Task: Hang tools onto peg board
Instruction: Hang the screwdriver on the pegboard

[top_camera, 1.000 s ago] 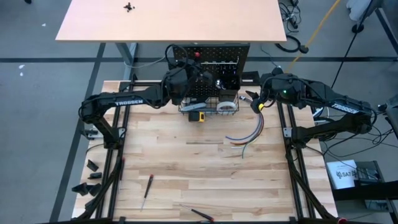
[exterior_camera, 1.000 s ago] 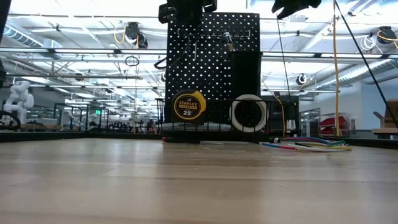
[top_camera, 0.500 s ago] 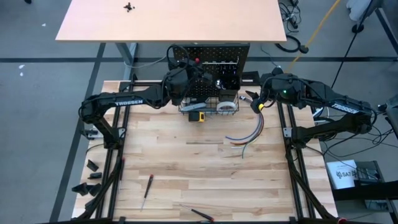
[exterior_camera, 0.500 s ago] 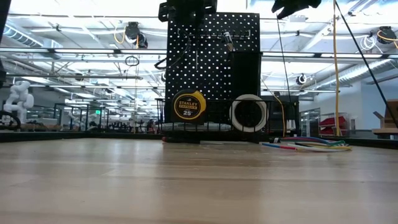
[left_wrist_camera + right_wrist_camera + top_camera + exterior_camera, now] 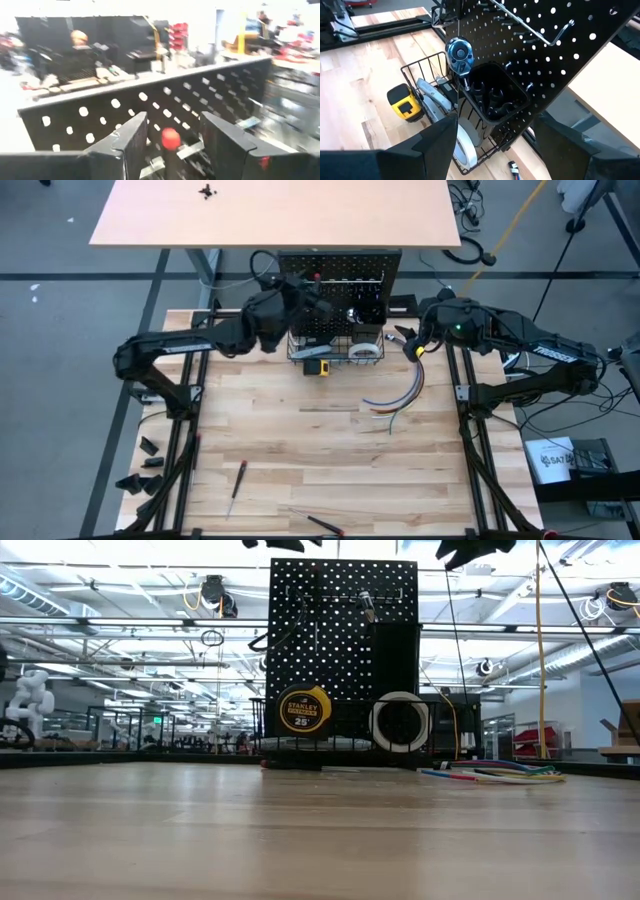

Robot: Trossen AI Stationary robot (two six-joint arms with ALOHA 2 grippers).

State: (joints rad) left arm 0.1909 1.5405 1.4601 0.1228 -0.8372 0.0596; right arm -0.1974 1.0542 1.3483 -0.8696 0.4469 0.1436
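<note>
The black peg board (image 5: 340,265) stands upright at the table's far edge and also shows in the low view (image 5: 345,630). A silver ratchet (image 5: 458,52) hangs on it above the small black bin (image 5: 495,97). The wire basket (image 5: 335,352) holds the yellow tape measure (image 5: 304,708), the white tape roll (image 5: 399,722) and a grey utility knife (image 5: 437,100). My left gripper (image 5: 173,120) is open and empty, pointing level at the board's face near its top edge, just short of a red-tipped tool (image 5: 170,138) on the board. My right gripper (image 5: 496,125) is open and empty at the board's right side (image 5: 408,340).
A bundle of curved coloured wires (image 5: 395,395) lies right of the basket. Two screwdrivers lie near the table's front edge, one (image 5: 236,485) at the left and one (image 5: 320,523) in the middle. A large peach-coloured tabletop (image 5: 270,210) stands behind the board.
My left gripper has drawn back from the peg board's face, going up and toward the table's left; in the low view it has risen almost out of the picture. My right arm has kept still.
</note>
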